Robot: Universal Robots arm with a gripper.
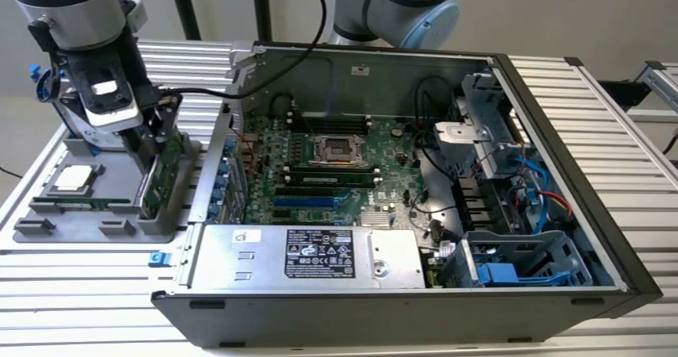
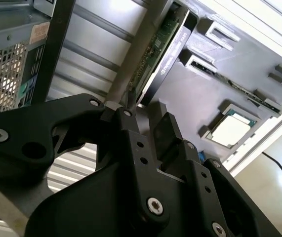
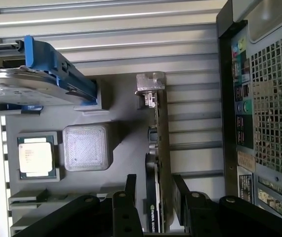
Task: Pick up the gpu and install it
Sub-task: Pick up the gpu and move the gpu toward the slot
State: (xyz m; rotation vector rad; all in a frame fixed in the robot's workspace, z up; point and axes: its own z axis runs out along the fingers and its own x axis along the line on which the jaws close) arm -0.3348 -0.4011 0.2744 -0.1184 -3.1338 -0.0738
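Arm link: silver-grey cylinder (image 1: 69,4) with a darker band, at the upper left of the exterior view.
Joint: rounded silver housing (image 1: 418,8) with a light-blue cap, at the top centre of the exterior view.
Cable: thin and black (image 1: 320,16), curving from the top centre toward the wrist at left.
Wrist mount: grey-and-white block (image 1: 106,95) with a small blue part on its side.
Gripper: matte black (image 3: 154,183), built of angular linkage plates, seen in both wrist views.
Fingers: flat, narrow and black (image 3: 131,186).
Screws: silver hex-socket heads (image 2: 154,206) sunk into the black plates, beside small round holes.
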